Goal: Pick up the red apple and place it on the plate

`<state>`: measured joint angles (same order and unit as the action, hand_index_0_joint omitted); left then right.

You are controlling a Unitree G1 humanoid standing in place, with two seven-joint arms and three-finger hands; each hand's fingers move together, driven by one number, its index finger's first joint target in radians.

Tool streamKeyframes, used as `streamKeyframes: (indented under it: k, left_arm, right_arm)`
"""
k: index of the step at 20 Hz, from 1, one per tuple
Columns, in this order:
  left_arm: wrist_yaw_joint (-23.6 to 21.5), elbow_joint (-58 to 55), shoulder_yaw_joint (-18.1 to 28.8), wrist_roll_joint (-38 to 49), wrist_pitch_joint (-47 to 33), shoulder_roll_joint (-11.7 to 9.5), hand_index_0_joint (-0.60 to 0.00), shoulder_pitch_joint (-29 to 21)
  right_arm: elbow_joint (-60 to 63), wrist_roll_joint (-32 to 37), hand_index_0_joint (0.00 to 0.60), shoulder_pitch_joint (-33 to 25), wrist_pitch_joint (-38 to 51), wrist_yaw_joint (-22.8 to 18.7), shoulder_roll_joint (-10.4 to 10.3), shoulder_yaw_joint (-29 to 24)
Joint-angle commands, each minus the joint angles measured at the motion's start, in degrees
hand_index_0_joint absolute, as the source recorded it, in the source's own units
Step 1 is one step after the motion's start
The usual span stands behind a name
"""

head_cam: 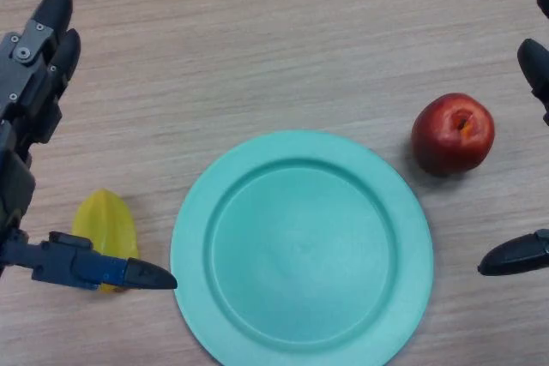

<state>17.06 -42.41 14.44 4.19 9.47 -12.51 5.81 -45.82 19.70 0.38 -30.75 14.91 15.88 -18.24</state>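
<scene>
Red apple [453, 134], upright on the table [257, 32] just right of the empty teal plate [300, 250]: we read the reach as pending, our right hand [523, 256] spread and released beside it, left hand [34, 75] likewise empty near a yellow fruit [103, 222].

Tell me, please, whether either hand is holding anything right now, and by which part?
Nothing is held. The left hand and right hand are both open, and the red apple sits untouched on the table beside the plate.
</scene>
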Motion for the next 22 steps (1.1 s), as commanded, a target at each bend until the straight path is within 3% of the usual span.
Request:
streamKeyframes:
  k: [1,8,13,16,19,22]
  left_arm:
    - [-2.96,-2.12,1.60,2.39,-5.07,-1.35,0.000,-1.11]
    - [-2.54,-2.20,0.68,1.34,-4.52,-1.59,0.000,-1.58]
    - [-3.11,-2.28,0.28,0.50,-5.02,-1.35,0.000,-1.20]
    - [-3.09,-2.48,0.35,0.36,-4.72,-1.33,0.000,-1.19]
    - [-3.05,-2.63,1.39,1.61,-5.65,-0.97,0.000,-0.47]
    - [-2.98,-2.48,2.63,2.58,-6.10,-0.95,0.000,-0.11]
  right_arm:
    - [-1.38,2.51,0.000,-1.66,9.06,-0.69,2.62,-2.32]
    - [3.62,3.65,0.000,-4.25,9.97,-1.25,3.94,-1.51]
    - [22.66,0.93,0.000,-14.31,17.68,-2.17,7.55,2.60]
    - [34.13,-4.62,0.000,-18.91,24.64,-3.49,7.47,5.93]
    - [51.18,-15.13,0.000,-24.10,36.31,-5.28,6.89,9.48]
    - [60.33,-18.99,0.000,-26.75,40.30,-6.13,6.50,10.69]
